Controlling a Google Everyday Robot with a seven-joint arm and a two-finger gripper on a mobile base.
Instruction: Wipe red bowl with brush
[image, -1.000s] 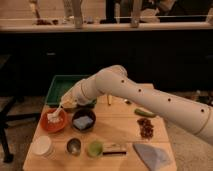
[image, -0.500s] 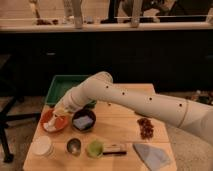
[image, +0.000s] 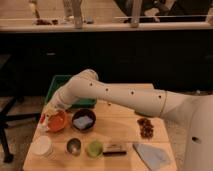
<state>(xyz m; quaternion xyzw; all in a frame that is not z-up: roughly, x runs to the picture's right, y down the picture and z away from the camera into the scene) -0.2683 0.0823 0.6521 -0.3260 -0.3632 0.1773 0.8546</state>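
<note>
Camera view. Step in hand, judged: wiping. Gripper (image: 51, 112) sits at the left of the table (image: 120, 131), over the rear-left rim of the red bowl (image: 58, 122). Jaws together, apparently clamped on the brush (image: 44, 121), its white head at the bowl's left edge. Dark bowl (image: 73, 120) just beside. Next move calls for sweeping bristles across the bowl's inside.

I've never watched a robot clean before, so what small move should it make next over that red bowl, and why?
Probably a short sweep of the brush rightwards across the red bowl, towards the dark bowl. The gripper, shut on the brush, sits over the red bowl's left rim, so most of its inside lies to the right.
</note>
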